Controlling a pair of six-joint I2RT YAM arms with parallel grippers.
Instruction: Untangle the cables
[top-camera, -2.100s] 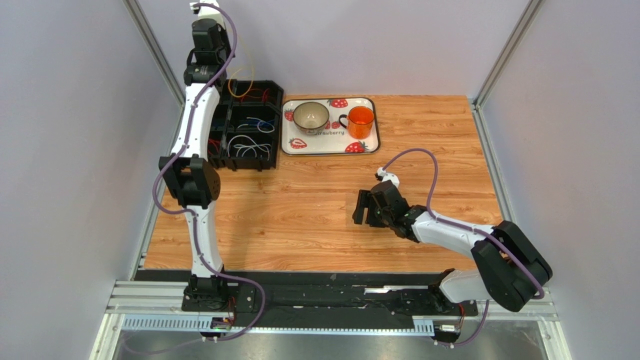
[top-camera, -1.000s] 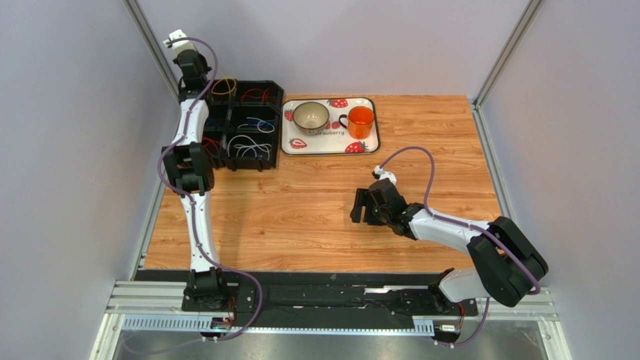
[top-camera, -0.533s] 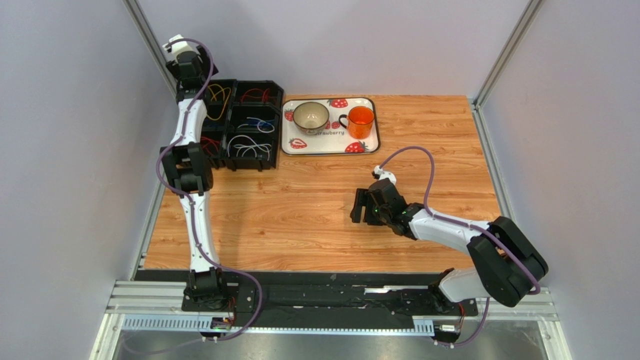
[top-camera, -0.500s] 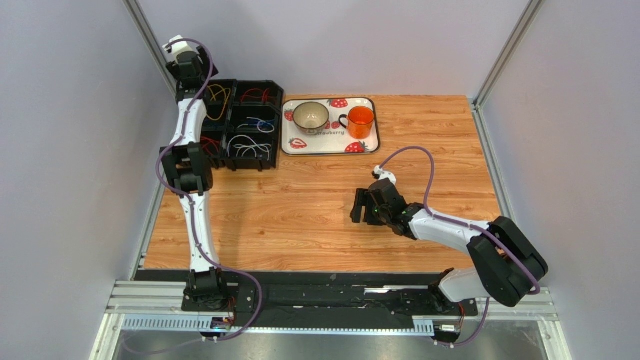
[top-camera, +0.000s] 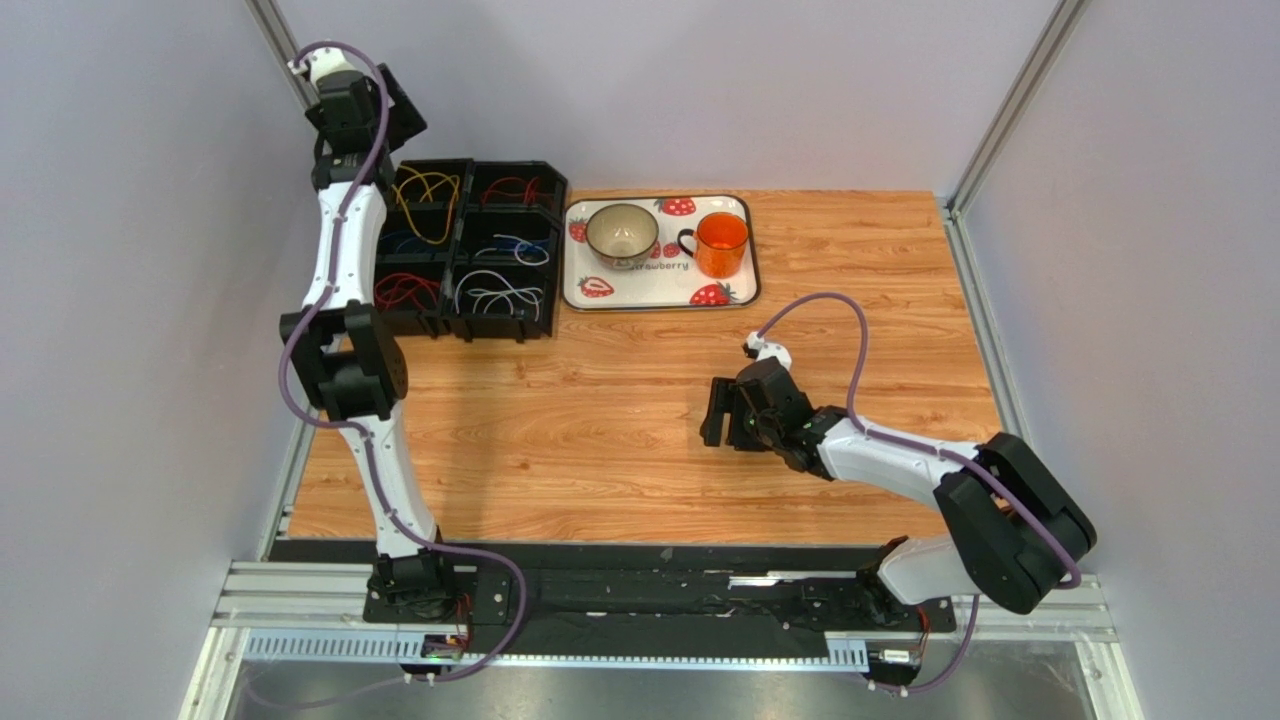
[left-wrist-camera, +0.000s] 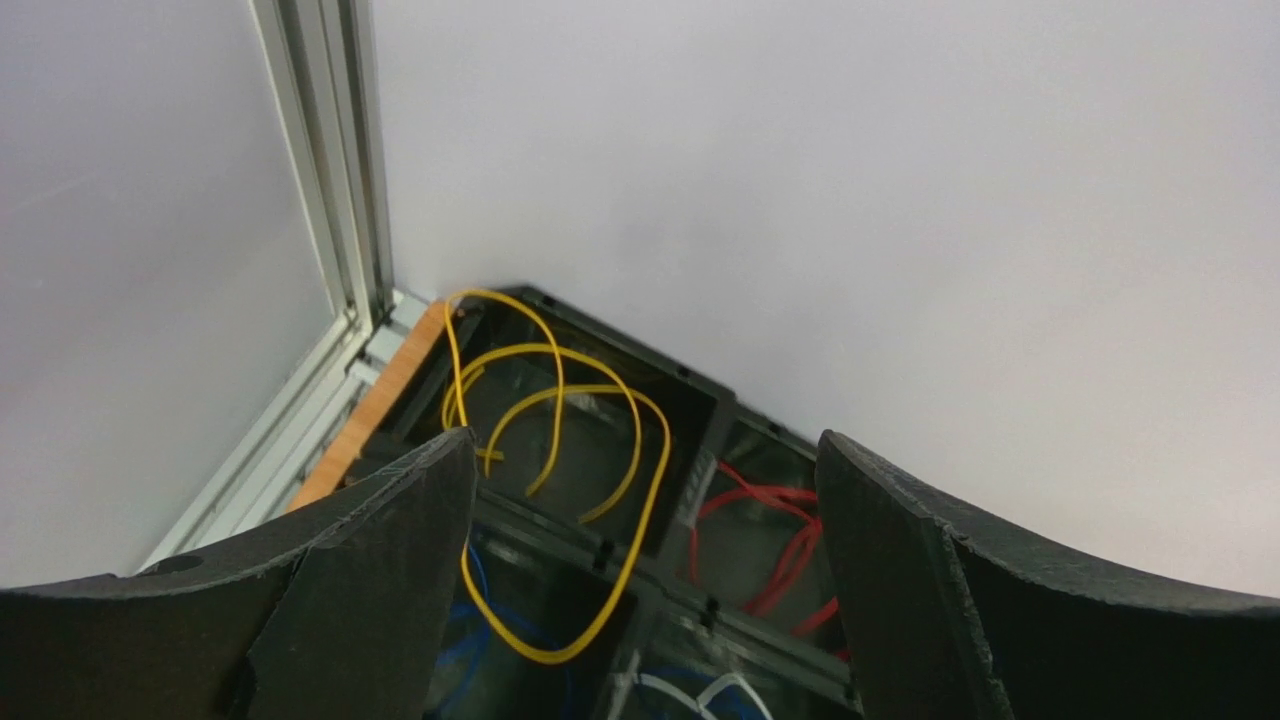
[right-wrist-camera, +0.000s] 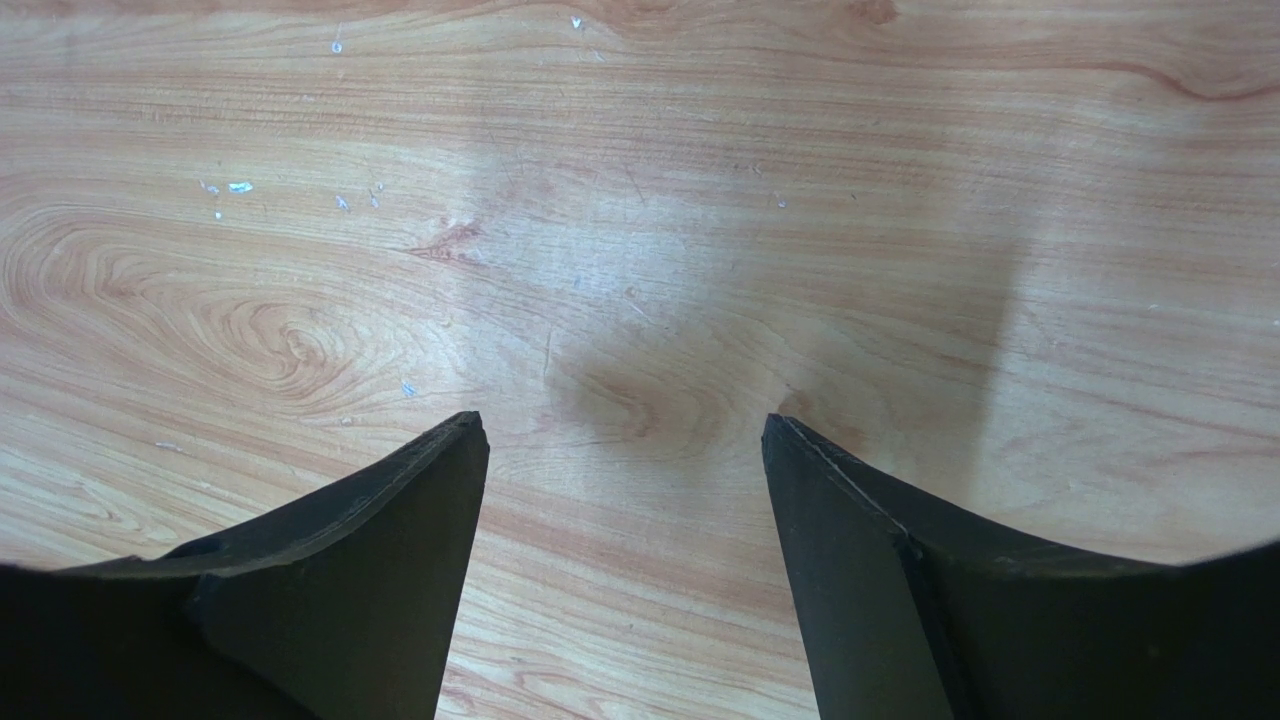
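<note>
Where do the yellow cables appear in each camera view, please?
Top external: the yellow cables lie upper left, in the far-left compartment of the black organizer.
Left wrist: left of centre, in the compartment by the corner post.
Right wrist: not in it.
Shared landmark: the red cables, in the compartment just right of the yellow ones.

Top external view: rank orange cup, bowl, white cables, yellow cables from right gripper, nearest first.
From the right gripper:
1. orange cup, right end of tray.
2. bowl, tray's left half.
3. white cables, near right compartment of bin.
4. yellow cables, far left compartment.
</note>
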